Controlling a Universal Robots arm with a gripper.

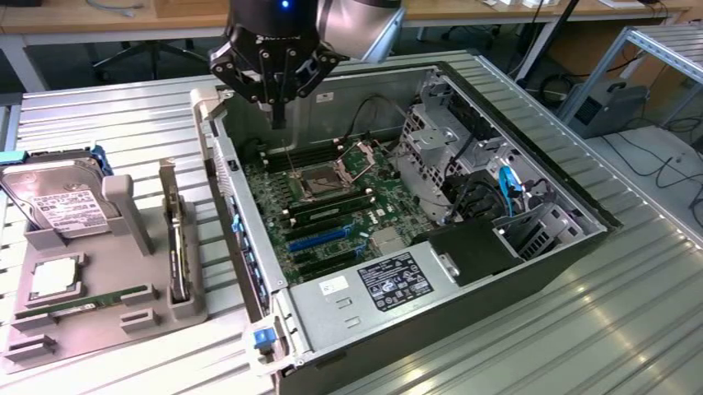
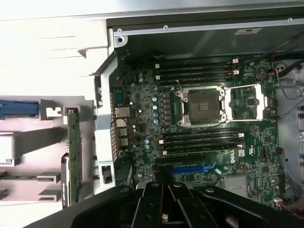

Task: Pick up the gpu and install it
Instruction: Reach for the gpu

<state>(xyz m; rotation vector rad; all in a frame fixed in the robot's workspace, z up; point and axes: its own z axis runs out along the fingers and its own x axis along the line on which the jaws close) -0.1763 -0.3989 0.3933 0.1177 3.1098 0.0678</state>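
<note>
Grey rack [image 1: 101, 322] with gpu [image 1: 176, 247] upright, well apart from closed jaws.

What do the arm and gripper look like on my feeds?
The gripper is black, with angular linked fingers tapering to a narrow tip. Above it, the arm has a rounded silver-grey wrist joint, and a small blue light glows on the black mount.

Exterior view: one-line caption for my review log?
Shut, empty gripper hovers above the open computer case while the gpu stands on edge in the grey holder.
</note>
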